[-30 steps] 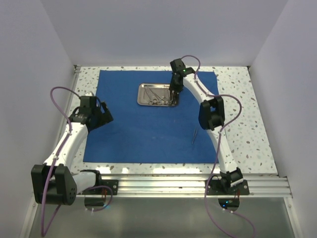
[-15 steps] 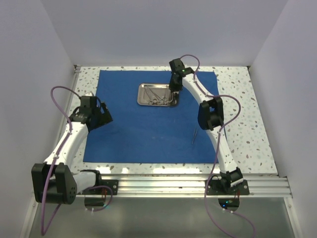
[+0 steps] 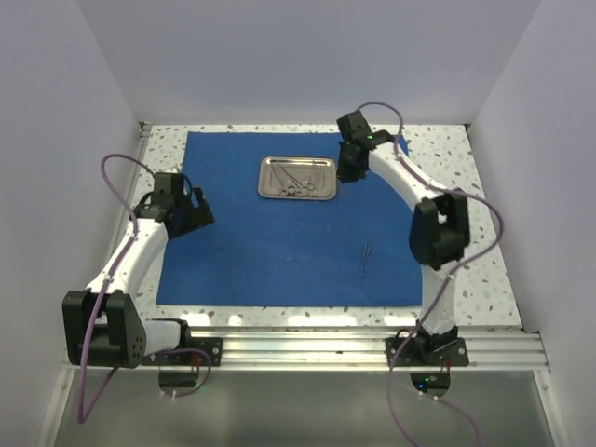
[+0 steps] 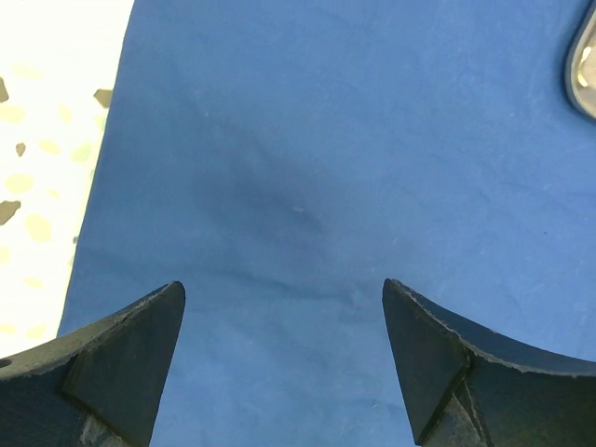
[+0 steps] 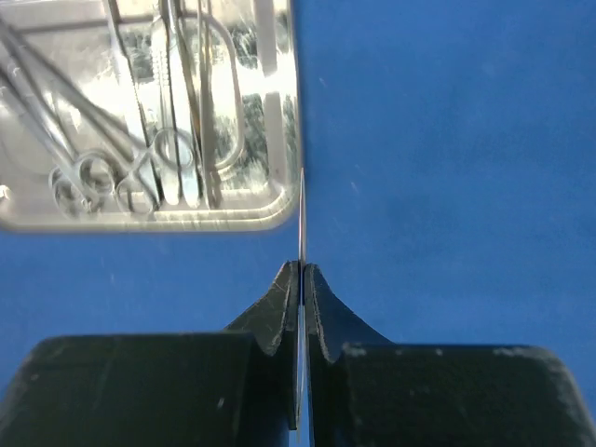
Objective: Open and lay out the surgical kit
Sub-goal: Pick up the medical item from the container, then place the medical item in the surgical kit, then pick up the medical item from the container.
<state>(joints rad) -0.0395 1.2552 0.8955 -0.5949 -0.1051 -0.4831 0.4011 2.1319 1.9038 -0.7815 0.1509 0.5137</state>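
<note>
From above, we see the blue cloth [image 3: 279, 242] spread flat over the speckled table [image 3: 466, 242]. The steel tray [image 3: 297, 177] sits on the cloth's far half. The right tool [image 3: 346, 173] hangs just beside the tray, which lies at its 9 o'clock. A loose instrument [image 3: 366, 256] lies on the cloth well apart from that tool, at its 6 o'clock. The left tool [image 3: 194, 217] is over the cloth's left part, with the tray well apart at its 2 o'clock.

In the left wrist view, the left tool [image 4: 281, 284] has its fingers spread wide with nothing between them. The blue cloth [image 4: 307, 140] fills the space below and ahead. The table [image 4: 47, 140] shows at 10 o'clock, and a corner of the steel tray [image 4: 585, 65] peeks in at 2 o'clock.

In the right wrist view, the right tool [image 5: 301, 270] is pressed together, pinching a thin silver instrument [image 5: 301, 214] that we see edge-on; which instrument it is we cannot tell. It points toward 12 o'clock along the near right corner of the steel tray [image 5: 140, 222]. The tray lies at 11 o'clock of the tool and holds ring-handled instruments [image 5: 140, 168]. The blue cloth [image 5: 447, 140] is under everything.
</note>
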